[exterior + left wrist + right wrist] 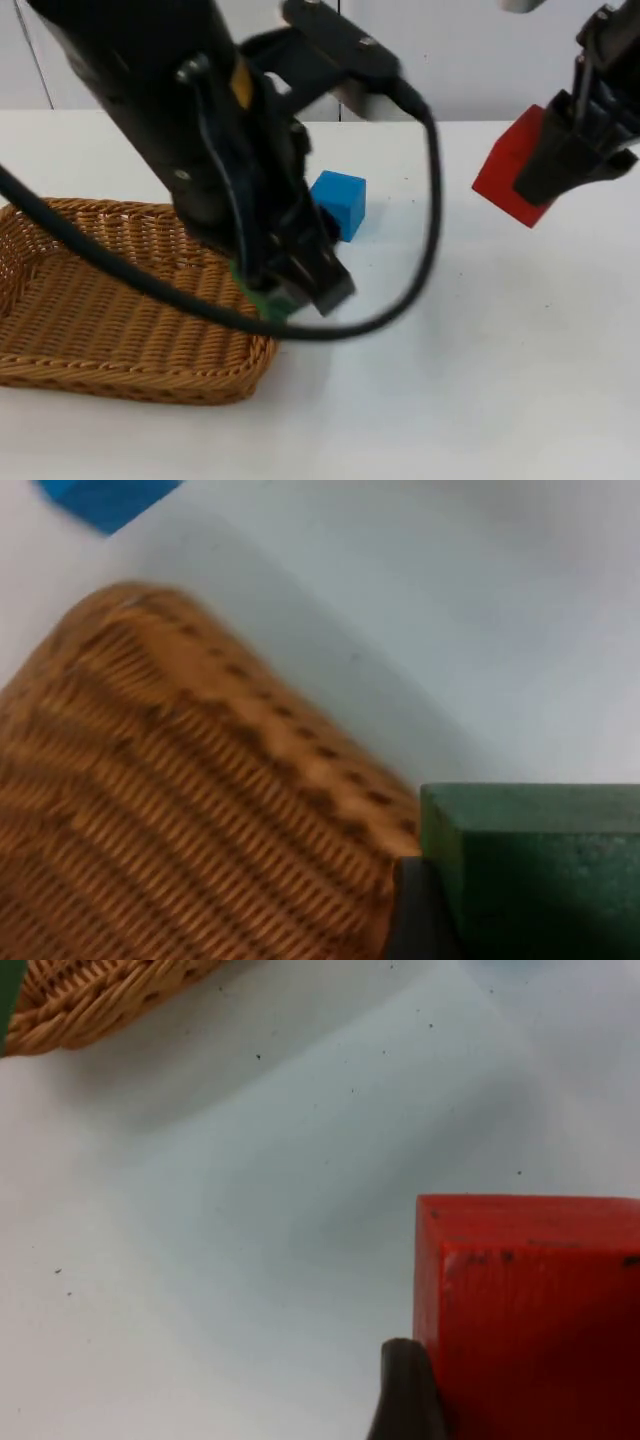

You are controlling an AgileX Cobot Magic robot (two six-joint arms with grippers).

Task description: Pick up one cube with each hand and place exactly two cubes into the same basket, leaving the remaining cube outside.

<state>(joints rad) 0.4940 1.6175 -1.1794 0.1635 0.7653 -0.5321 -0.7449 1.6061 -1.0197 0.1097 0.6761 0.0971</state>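
Green cube [268, 300] clamped in left end effector [290, 290]; right end effector [560, 175] seemingly clamps red cube [505, 170].

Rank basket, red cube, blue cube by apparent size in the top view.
1. basket
2. red cube, held raised in the right gripper, so nearer the camera; its lead over blue is unsure
3. blue cube

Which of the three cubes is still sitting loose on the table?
The blue cube, beside the basket. The green cube is held in the left gripper at the basket's rim, and the red cube in the right gripper.
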